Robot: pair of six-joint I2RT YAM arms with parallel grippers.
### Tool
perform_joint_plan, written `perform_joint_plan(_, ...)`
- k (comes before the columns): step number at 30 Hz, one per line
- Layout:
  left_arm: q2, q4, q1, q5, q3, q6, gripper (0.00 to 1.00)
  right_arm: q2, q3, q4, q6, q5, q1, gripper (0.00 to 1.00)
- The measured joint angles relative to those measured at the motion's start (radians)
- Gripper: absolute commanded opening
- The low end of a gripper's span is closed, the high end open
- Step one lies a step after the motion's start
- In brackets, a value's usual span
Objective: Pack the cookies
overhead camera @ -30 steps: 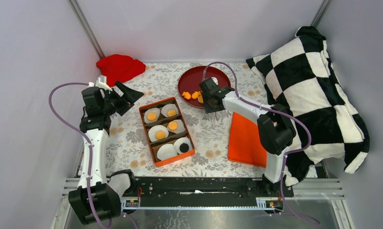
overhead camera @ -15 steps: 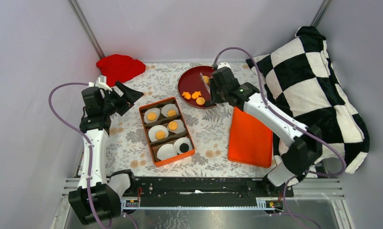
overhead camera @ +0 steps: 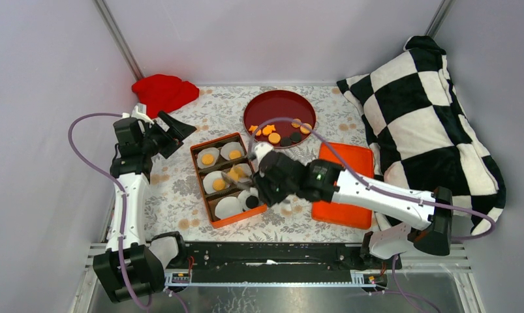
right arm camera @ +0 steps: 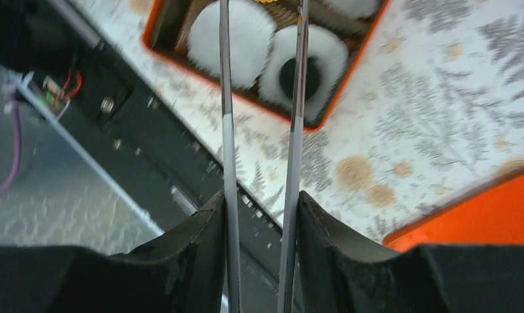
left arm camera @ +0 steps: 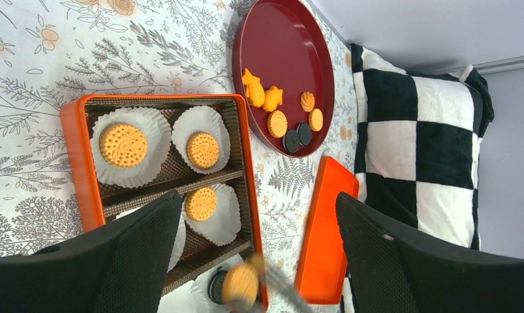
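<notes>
An orange box holds white paper cups. Several cups carry orange cookies and one carries a black cookie. More orange and black cookies lie at the front of a dark red plate. My right gripper is shut on metal tongs over the box's near end. The tongs grip a blurred orange cookie just above the black one. My left gripper is wide open and empty, raised left of the box.
The box's orange lid lies right of the box, under my right arm. A black-and-white checkered pillow fills the right side. A red cloth lies at the back left corner.
My right arm swung from the red plate down and left to the box's near end, carrying the tongs with an orange cookie. My left arm has not moved.
</notes>
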Motion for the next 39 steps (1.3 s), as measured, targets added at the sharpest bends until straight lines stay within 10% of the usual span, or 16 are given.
perform_joint_plan(21, -0.021, -0.004, 0.000, 0.000, 0.000, 0.008, 0.92, 0.134, -0.045, 0.004, 0.037, 0.032, 0.232, 0.05)
perform_joint_plan(27, -0.021, -0.005, 0.000, 0.000, 0.000, 0.013, 0.92, 0.145, -0.044, 0.010, 0.038, 0.040, 0.232, 0.45)
perform_joint_plan(39, -0.024, -0.004, 0.000, 0.015, 0.000, 0.013, 0.93, 0.126, -0.058, 0.021, 0.063, 0.056, 0.232, 0.53)
